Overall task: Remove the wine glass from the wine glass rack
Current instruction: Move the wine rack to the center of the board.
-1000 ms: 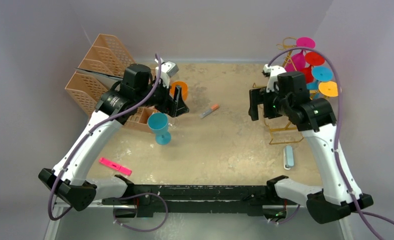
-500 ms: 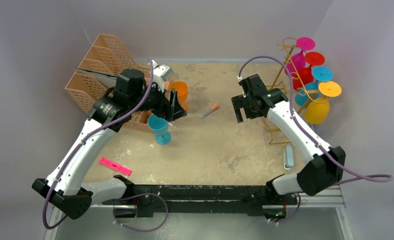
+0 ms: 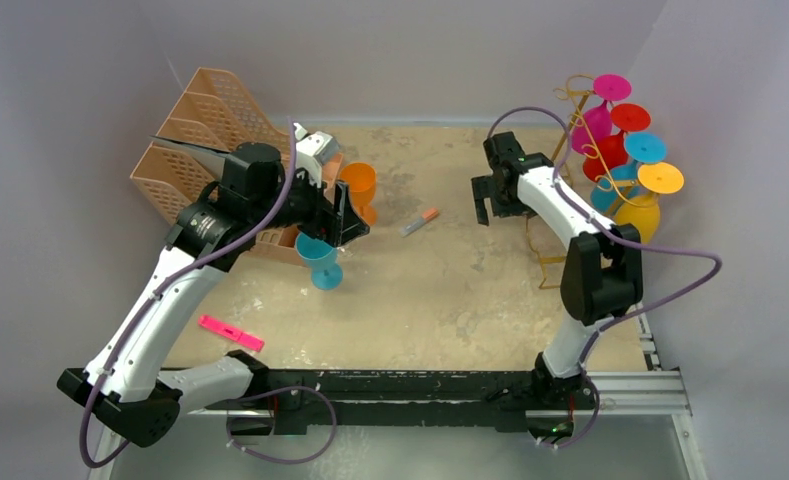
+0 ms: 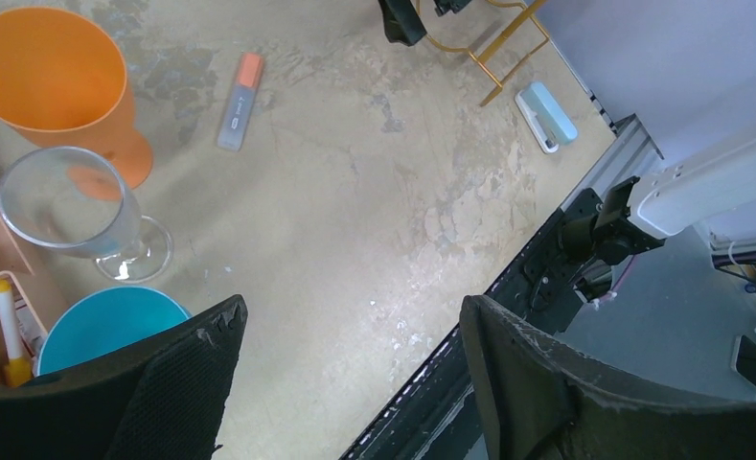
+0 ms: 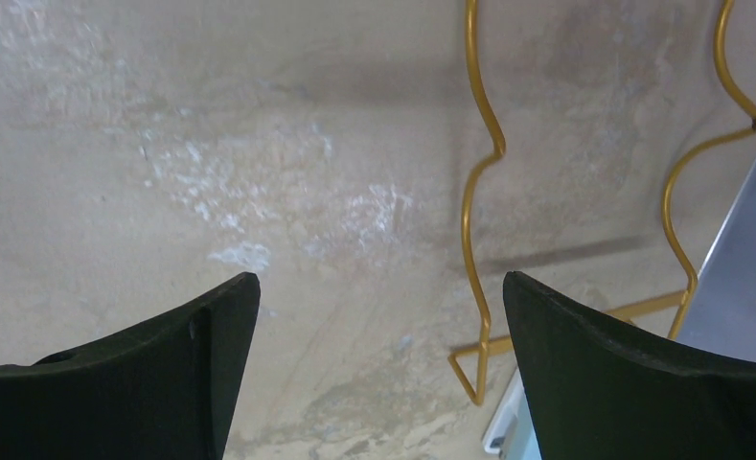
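Pincer check: left pincer [image 4: 350, 311] stands wide and empty over the left of the bench [image 4: 374, 220]. It is just beside a teal glass [image 4: 105, 331], a clear glass [image 4: 67, 206] and an orange glass [image 4: 53, 86], all upright. Your right pincer [image 5: 380, 283] is spread full and also empty, over the bench beside the rack [image 5: 470, 57], with only base wire in its view.

Step in hand, as I judge it: the reach toward the rack. Nothing is gripped yet. Four glasses hang bowl-down on it at the far right: yellow glass [image 3: 634, 222] seemingly lowest, then teal-footed glass [image 3: 646, 148], red glass [image 3: 630, 117], and pink glass [image 3: 611, 86] topmost.

Next move, judged: you need to raise the right pincer from base level to bowl or stem height. Close on one glass, likely the yellow. Work its foot clear of the hook before drawing away. The stand is thin wire, so a sideways pull could tip it.

Not readable:
- How each foot sits in its hook is too small to tell.
- The post is partly hidden behind the right arm from above.
- The teal-footed glass's bowl is mostly covered by its neighbours.
- The clear glass hardly shows in the top view.
- The right wrist view shows no glass at all.
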